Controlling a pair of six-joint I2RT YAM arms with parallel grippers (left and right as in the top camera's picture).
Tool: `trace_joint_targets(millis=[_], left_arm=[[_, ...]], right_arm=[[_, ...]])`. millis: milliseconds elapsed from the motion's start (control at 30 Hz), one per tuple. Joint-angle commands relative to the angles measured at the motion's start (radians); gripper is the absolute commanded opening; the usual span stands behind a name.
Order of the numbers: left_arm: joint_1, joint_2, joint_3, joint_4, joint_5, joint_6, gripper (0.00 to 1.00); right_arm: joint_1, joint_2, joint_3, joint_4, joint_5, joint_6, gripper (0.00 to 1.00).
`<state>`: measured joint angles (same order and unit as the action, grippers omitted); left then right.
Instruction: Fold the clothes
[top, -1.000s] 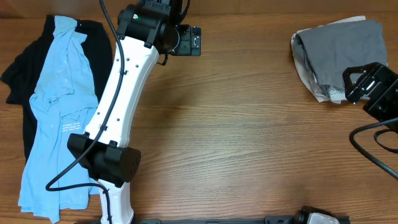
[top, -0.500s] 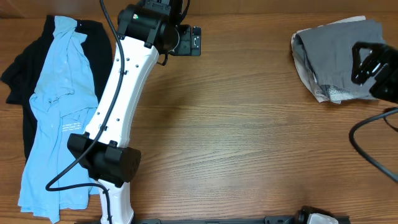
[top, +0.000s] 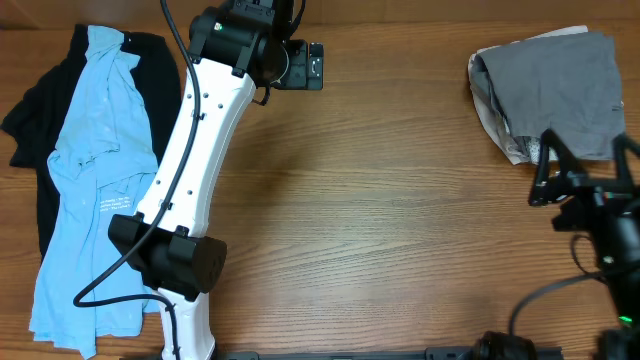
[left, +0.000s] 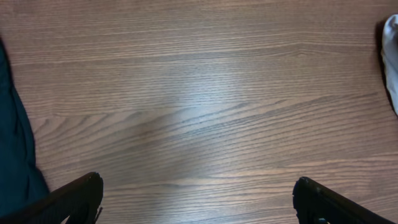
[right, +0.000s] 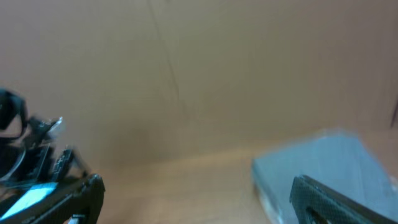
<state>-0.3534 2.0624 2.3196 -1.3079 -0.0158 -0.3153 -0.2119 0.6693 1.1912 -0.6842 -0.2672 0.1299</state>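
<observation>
Right gripper (top: 586, 150) left shorts (top: 560, 80) (spread wide).

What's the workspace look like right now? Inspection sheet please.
Surface: wooden table, no marks seen.
Job's things: grey shorts folded at far right on a pale cloth; blue shirt spread unfolded at left over a black garment.
Clutter: nothing seen.
Grippers: left gripper open, empty, above bare wood; right gripper open, empty, at the near edge of the shorts.
Cables: black cable looped by the left arm; another cable by the right arm.
Surroundings: right wrist view is blurred; nothing clear.
</observation>
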Motion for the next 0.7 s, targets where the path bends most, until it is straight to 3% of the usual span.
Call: trace_joint_targets(millis=[0, 233, 367, 667], left_arm=[[0.000, -0.001, 0.011, 0.002, 0.005, 0.009, 1.00], [0.000, -0.001, 0.011, 0.002, 0.005, 0.008, 1.00], [0.000, -0.001, 0.011, 0.002, 0.005, 0.008, 1.00], [0.000, -0.001, 0.011, 0.002, 0.005, 0.009, 1.00]], right_arm=[[0.032, -0.125, -0.261, 0.137, 0.041, -0.003, 1.00], [0.140, -0.340, -0.613, 0.340, 0.124, 0.005, 1.00], [0.202, -0.454, -0.743, 0.360, 0.243, 0.126, 1.00], [0.213, -0.596, -0.948, 0.434, 0.240, 0.133, 1.00]])
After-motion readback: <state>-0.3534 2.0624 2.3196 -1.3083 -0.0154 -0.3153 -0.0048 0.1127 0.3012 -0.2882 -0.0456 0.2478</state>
